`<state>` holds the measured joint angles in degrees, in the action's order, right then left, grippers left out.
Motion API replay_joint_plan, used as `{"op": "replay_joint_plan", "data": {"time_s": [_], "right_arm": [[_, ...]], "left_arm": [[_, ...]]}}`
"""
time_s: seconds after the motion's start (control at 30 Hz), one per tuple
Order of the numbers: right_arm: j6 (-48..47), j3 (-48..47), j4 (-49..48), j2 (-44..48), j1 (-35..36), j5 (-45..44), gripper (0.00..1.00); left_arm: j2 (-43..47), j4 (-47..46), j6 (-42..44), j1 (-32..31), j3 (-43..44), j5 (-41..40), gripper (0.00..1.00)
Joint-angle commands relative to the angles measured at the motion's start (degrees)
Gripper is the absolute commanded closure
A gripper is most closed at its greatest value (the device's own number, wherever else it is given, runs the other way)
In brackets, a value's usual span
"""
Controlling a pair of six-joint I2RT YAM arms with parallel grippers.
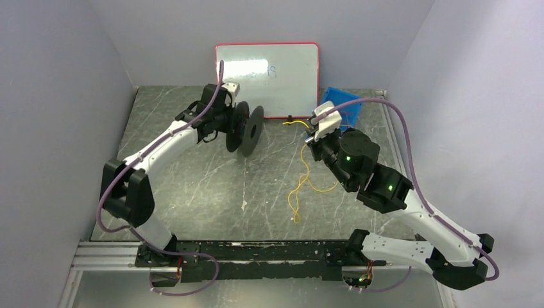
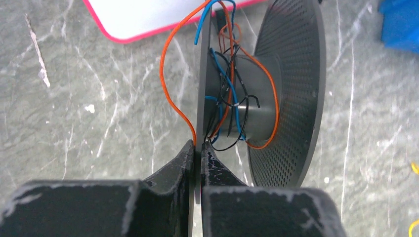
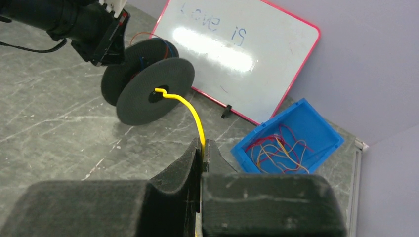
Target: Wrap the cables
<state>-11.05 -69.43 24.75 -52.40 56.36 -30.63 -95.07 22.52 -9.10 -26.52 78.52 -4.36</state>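
Note:
A black spool (image 1: pixel 247 131) with two perforated discs is held off the table at the back centre. My left gripper (image 2: pixel 201 145) is shut on the rim of its near disc. Orange, blue and black wires (image 2: pixel 232 98) are loosely wound on its hub. My right gripper (image 3: pixel 203 145) is shut on a yellow cable (image 3: pixel 190 106), whose bent tip is in the air to the right of the spool. In the top view the rest of this cable (image 1: pixel 301 186) hangs from the right gripper (image 1: pixel 310 136) and loops on the table.
A red-framed whiteboard (image 1: pixel 269 77) leans on the back wall behind the spool. A blue bin (image 1: pixel 343 106) at the back right holds several red and yellow cables (image 3: pixel 281 148). Walls close in the left, right and back sides.

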Motion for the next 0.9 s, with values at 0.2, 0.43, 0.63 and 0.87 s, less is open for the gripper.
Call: {"op": "replay_joint_plan", "data": {"time_s": [0.2,0.43,0.63,0.87], "right_arm": [[-6.3,1.4,-0.7,-4.1,-0.4,8.5,1.00],[-4.3,3.7,-1.2,-6.5,-5.4,22.5,1.00],[4.1,5.7,-3.4,-9.4,-13.9,39.1,1.00],[11.7,0.1,3.9,-15.8,-14.9,42.8,1.00]], "left_arm": [[12.7,5.2,1.7,-7.0,-8.6,-2.1,0.93],[20.9,6.0,-1.1,-10.2,-14.4,-1.5,0.93],[24.9,6.6,-3.0,-12.5,-17.0,-1.5,0.93],[26.0,8.4,-3.7,-15.5,-17.8,-4.7,0.93]]}}
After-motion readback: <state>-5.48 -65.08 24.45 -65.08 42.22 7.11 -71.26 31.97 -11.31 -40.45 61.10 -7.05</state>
